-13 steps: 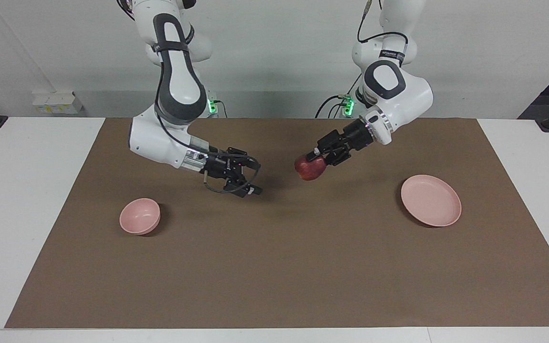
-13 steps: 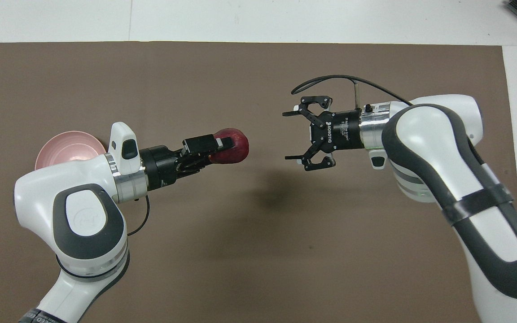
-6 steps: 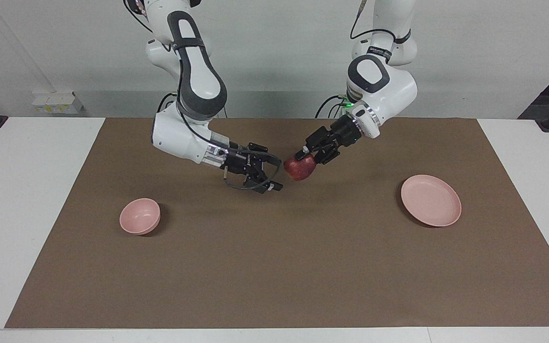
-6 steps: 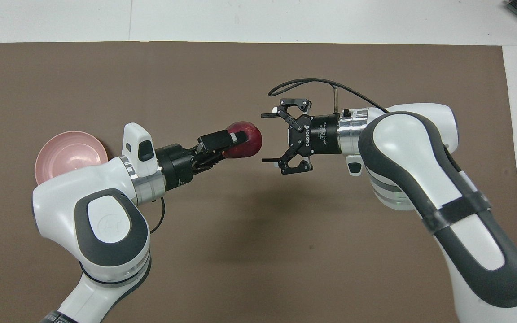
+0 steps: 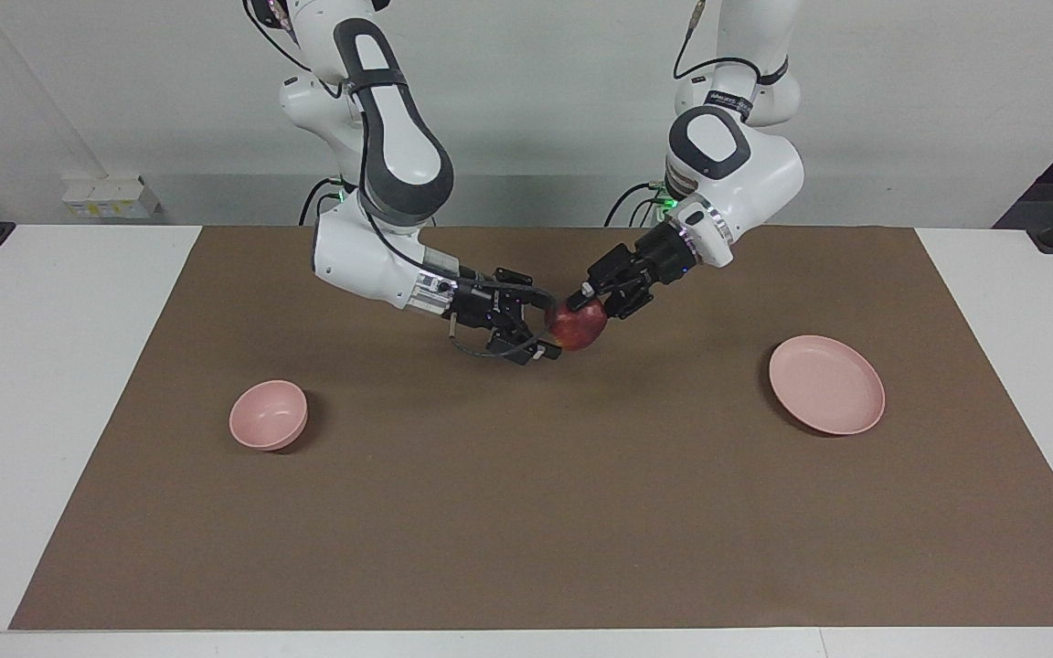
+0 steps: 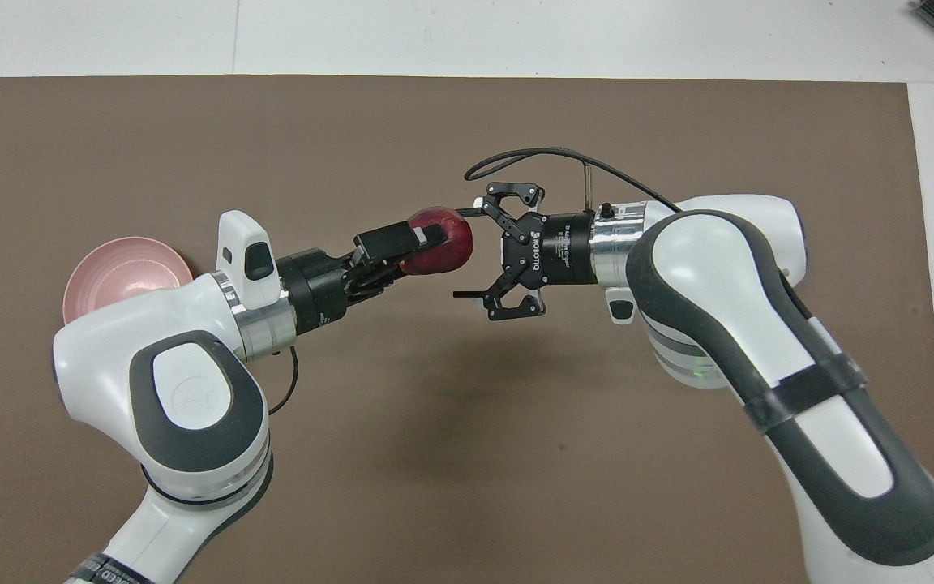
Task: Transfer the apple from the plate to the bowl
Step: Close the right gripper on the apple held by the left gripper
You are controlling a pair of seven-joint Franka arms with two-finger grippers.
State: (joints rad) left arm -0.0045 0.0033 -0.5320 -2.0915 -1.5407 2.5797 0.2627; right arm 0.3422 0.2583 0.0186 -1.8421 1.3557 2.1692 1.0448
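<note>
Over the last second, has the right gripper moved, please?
Yes. The right gripper has travelled away from the bowl toward the plate, now open around the apple.

plate (image 6: 122,272) partly hidden by left arm

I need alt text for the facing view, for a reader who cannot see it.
Above the middle of a brown mat, the left claw holds a red apple while the open right claw closes in around it. An empty pink plate lies toward the left arm's end, a pink bowl toward the right arm's.
</note>
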